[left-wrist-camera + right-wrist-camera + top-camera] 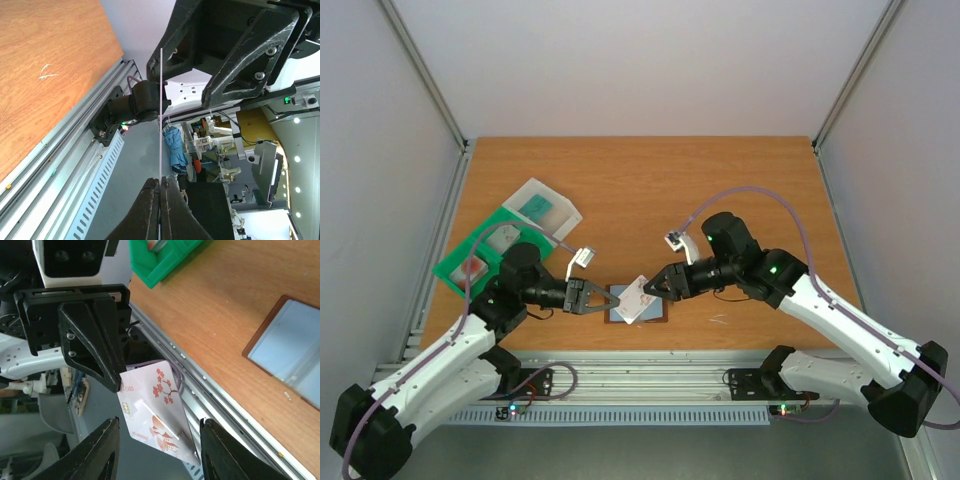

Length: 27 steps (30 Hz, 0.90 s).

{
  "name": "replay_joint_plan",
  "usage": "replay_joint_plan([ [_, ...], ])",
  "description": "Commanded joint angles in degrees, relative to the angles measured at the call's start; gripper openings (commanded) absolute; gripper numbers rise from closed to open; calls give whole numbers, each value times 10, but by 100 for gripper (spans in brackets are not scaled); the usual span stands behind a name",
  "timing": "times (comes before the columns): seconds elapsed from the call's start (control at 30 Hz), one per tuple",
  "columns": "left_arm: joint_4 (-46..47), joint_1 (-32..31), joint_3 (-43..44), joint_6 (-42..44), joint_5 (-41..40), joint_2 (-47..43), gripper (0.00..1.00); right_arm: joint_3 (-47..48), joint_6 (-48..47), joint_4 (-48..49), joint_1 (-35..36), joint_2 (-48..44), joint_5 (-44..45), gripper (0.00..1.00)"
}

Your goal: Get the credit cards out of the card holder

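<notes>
Green tray (470, 250): upper left of the top view, well apart from the work.
Left gripper (600, 298): fingers pressed together on one end of a credit card, flat against its two faces.
Credit card (152, 407): white with red blossoms, held in the air at lower centre of the top view, above the card holder, between the two grippers.
Card holder (295, 350): lies open on the wood, grey-blue inner face up. I cannot tell whether another card sits in it.
Right gripper (653, 288): fingers stand apart on either side of the card's free end, clamping nothing.
Handling: light, thin, stiff plastic, probably slick, and only a hairline edge-on. Best pinched on the flat faces near a short edge, since squeezing across the edges could bow it or let it spring out.
</notes>
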Motion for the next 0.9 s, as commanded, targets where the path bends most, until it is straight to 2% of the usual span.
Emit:
replay_joint_plan([
  [0.0, -9, -2, 23, 24, 20, -9, 0, -18, 19, 48, 1, 13, -41, 45],
  [0.17, -8, -2, 20, 28, 29, -11, 0, -15, 20, 52, 1, 19, -49, 43],
  [0.33, -6, -2, 17, 27, 24, -12, 0, -17, 29, 54, 1, 13, -48, 22],
  [0.43, -5, -2, 20, 18, 15, -21, 0, -29, 41, 64, 1, 1, -47, 3],
  [0.53, -12, -2, 29, 8, -10, -34, 2, -43, 64, 85, 1, -14, -39, 1],
  [0.57, -15, -2, 33, 2, -23, -38, 10, -48, 74, 95, 1, -18, -39, 1],
  [0.6, -20, -2, 37, -4, -42, -44, 22, -52, 85, 106, 1, -21, -38, 1],
  [0.73, -42, -2, 44, -31, -128, -72, 47, -63, 130, 158, 1, -28, -29, 1],
  [0.8, -34, -2, 41, -56, -173, -91, 57, -68, 156, 179, 1, -30, -20, 1],
  [0.87, -31, -2, 34, -75, -203, -113, 62, -75, 182, 210, 1, -33, -9, 1],
])
